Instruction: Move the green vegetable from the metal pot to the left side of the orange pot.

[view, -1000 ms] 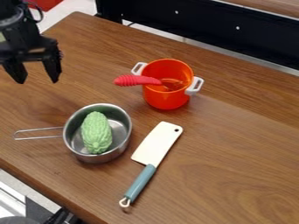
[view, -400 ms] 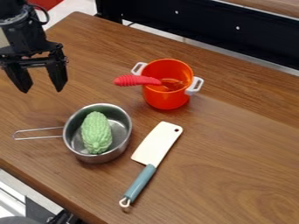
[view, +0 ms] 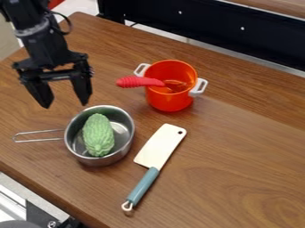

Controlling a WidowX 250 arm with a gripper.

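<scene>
One green vegetable point(view: 98, 135) inside the metal pot point(view: 124, 151).

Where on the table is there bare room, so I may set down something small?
The widest bare wood of the table runs from the orange pot and cleaver to the picture's right edge. Another patch lies above the red handle, between arm and orange pot. It is crowded around the metal pot, with cleaver and pincer near.

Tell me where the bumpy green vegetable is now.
In the camera view, left of centre, the bumpy green vegetable lies inside the round metal pot, left of the cream-bladed cleaver.
</scene>
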